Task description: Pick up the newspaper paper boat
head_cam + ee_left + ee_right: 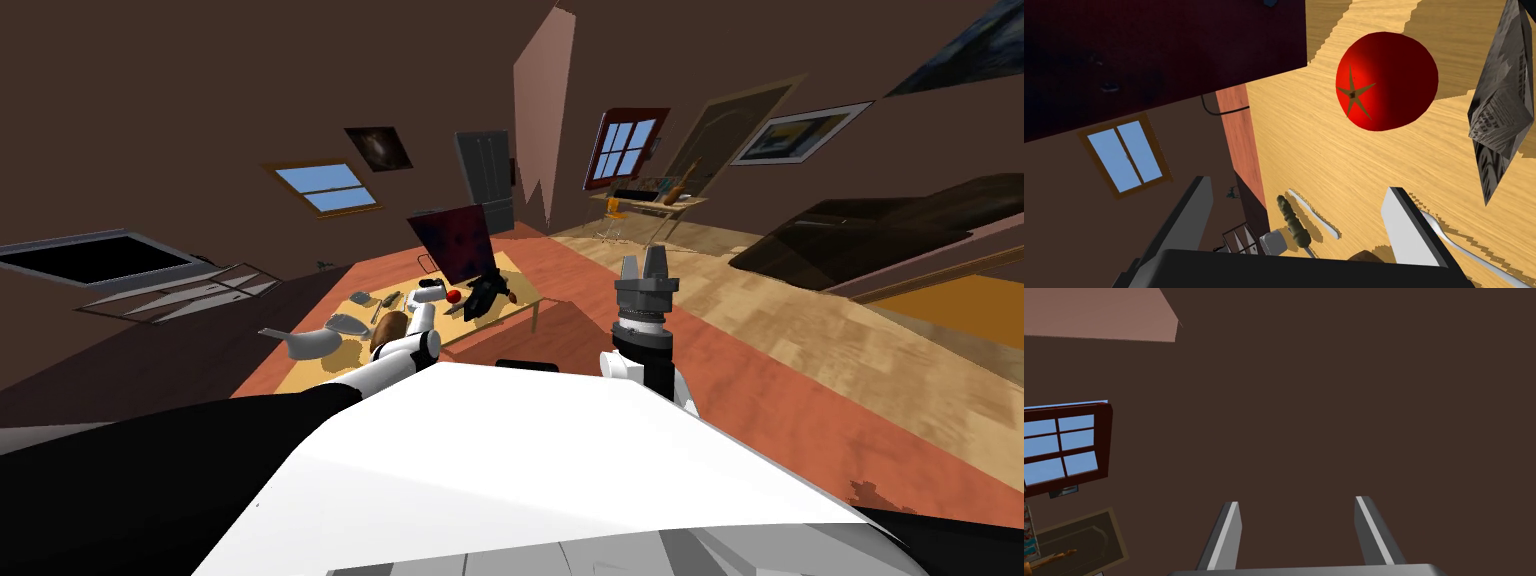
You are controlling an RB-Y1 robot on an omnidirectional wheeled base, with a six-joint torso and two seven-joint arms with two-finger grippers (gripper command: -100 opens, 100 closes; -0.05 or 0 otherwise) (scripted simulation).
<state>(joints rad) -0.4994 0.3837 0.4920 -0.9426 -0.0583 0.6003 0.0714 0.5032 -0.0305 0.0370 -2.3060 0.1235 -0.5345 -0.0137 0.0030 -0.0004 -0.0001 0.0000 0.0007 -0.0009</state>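
Newspaper boat (1499, 115), just one, lies beside one red tomato (1386, 80) beyond the released left pincer (1298, 186); right pincer (1297, 501) released too.

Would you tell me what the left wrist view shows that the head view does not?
The left wrist view adds the newsprint on the paper boat, the star-shaped stem on the tomato, and the open left tool, holding nothing. The head view adds the right tool, raised off to the side of the table, and grey dishes at its near end. Both share the paper boat, tomato, dark red panel and wooden table.
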